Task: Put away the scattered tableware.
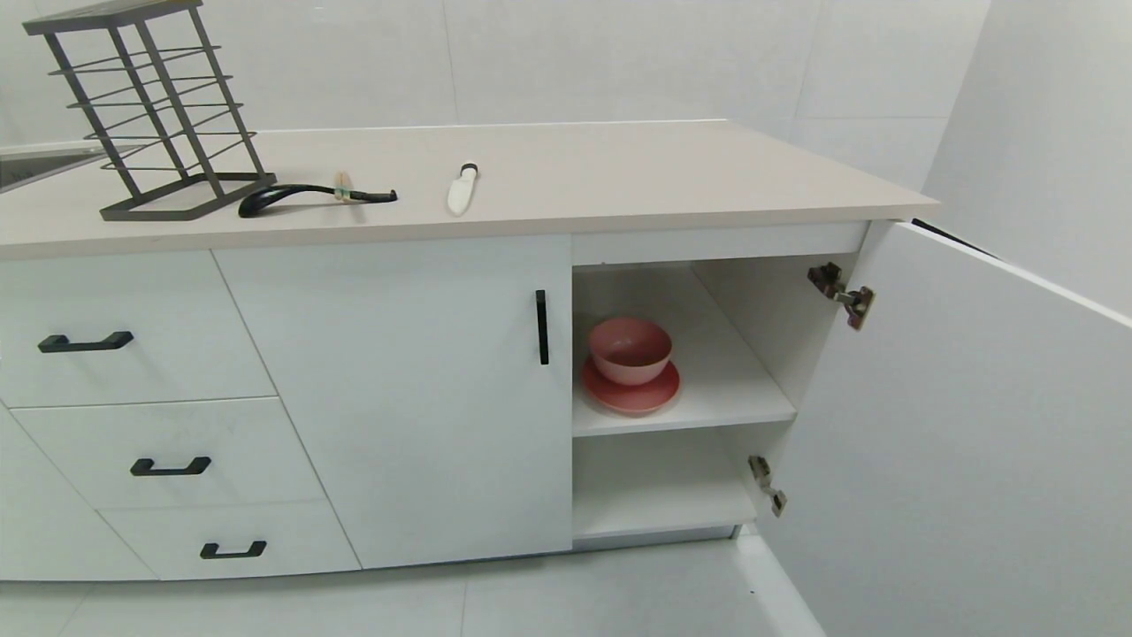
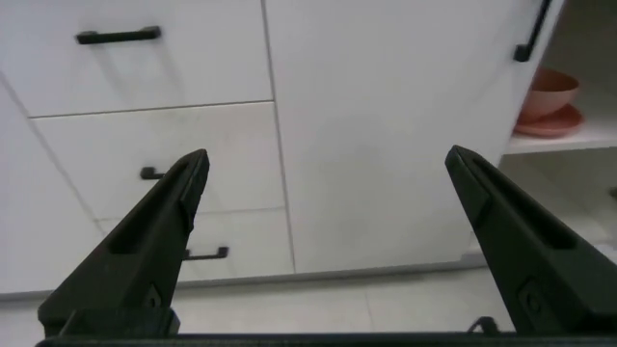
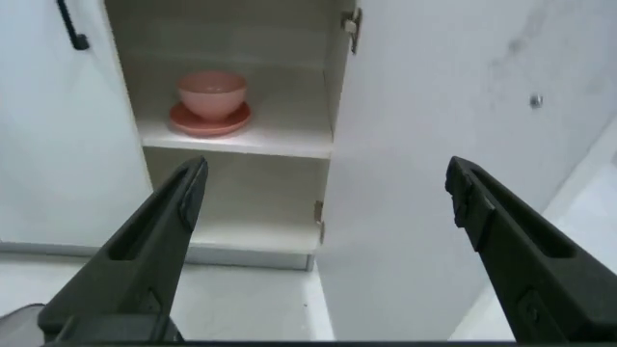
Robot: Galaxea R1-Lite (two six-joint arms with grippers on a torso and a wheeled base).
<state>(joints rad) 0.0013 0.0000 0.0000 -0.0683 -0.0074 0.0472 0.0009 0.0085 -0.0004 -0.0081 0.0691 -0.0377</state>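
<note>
Tableware: two loose pieces lie on the worktop (image 1: 637,168), a black ladle (image 1: 292,195) and a white utensil (image 1: 462,188) with a black tip. Some small pale thing lies across the ladle's handle, can't tell what it is.
Already stowed: a pink bowl (image 1: 630,349) sits on a pink plate (image 1: 631,395) on the upper shelf (image 1: 725,389) of the open cupboard, whose open door (image 1: 955,425) is swung wide to the right.
Ladle: it's just beside the front foot of the wire rack (image 1: 155,106). Its long axis runs roughly along the worktop's front edge, scoop end toward the rack.
White utensil: it's near the ladle's handle tip but apart from it. Its long axis runs front to back, black tip pointing away from the robot.
Left gripper (image 2: 328,159): fingers spread wide with nothing between them, down low facing the drawers (image 2: 154,145) and the closed door (image 2: 386,135).
Right gripper (image 3: 326,166): fingers spread wide too, empty, facing the open cupboard.
Key relation: both loose pieces sit higher than where either gripper points, and left of the cupboard. My guess is the left arm is nearer, especially to the ladle.
Next move, imo: come up over the worktop and close across the ladle handle, front to back.
Progress: looks partway done, bowl and plate in, two pieces still out.
</note>
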